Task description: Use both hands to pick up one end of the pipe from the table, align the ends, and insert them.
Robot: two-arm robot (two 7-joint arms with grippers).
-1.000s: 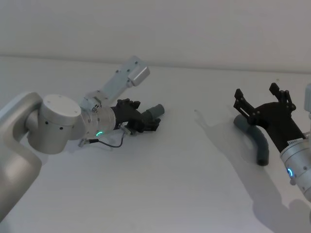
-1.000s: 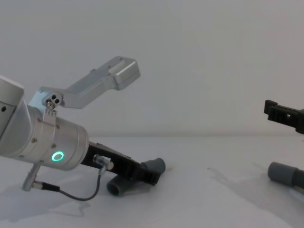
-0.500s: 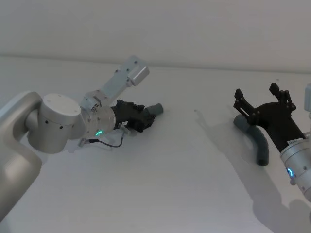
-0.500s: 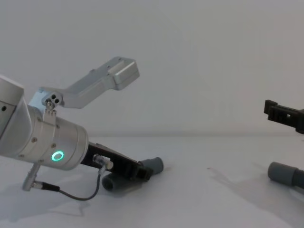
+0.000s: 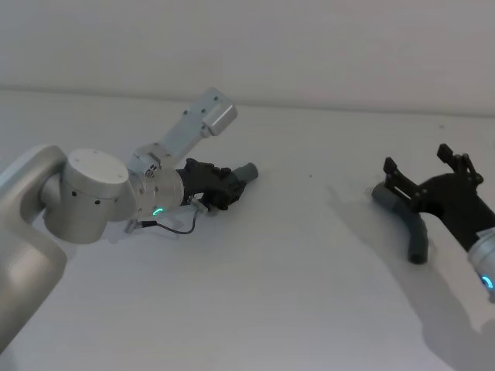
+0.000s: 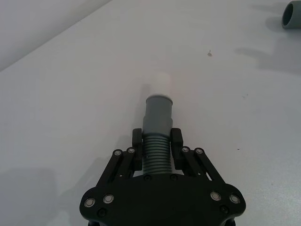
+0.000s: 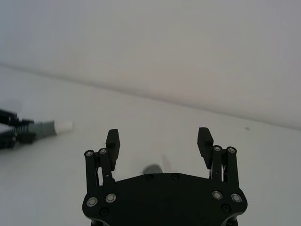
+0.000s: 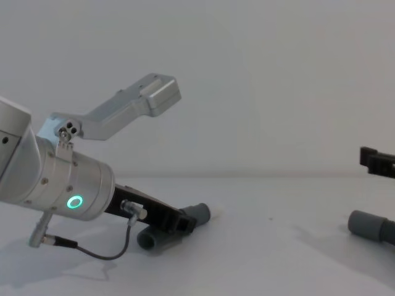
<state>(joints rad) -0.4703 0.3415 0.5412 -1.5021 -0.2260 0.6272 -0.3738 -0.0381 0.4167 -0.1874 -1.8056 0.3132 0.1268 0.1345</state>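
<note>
The short pipe piece [image 6: 156,157] is in the L pincer [image 6: 156,141], low over the bench [image 5: 271,294] on the robot's left side. The two black fingers are clenched on its bumpy dark hose part, one on each side, just behind the smooth grey cuff [image 6: 157,113]. The L wrist view shows a thinner white tip [image 6: 161,82] past the cuff. The chest view shows sth else: the piece's back end [image 8: 148,239], round & grey, down by the bench under the pincer. Can't tell if it touches.

The bent pipe piece [image 5: 414,228] lies on the bench over on the right, well apart from the first one. It curves like a banana. The R pincer [image 5: 418,160] hovers over it w/ fingers spread wide, grasping nothing. From the chest view you see a gap btw. that pincer & the piece's round grey end [image 8: 364,223].

The L arm has a fat shiny silver wrist [image 8: 55,185] w/ a green ring light [image 8: 75,202] & a thin black cable [image 8: 105,254] hanging in a loop. The bench is white, flat & dull, not shiny.
</note>
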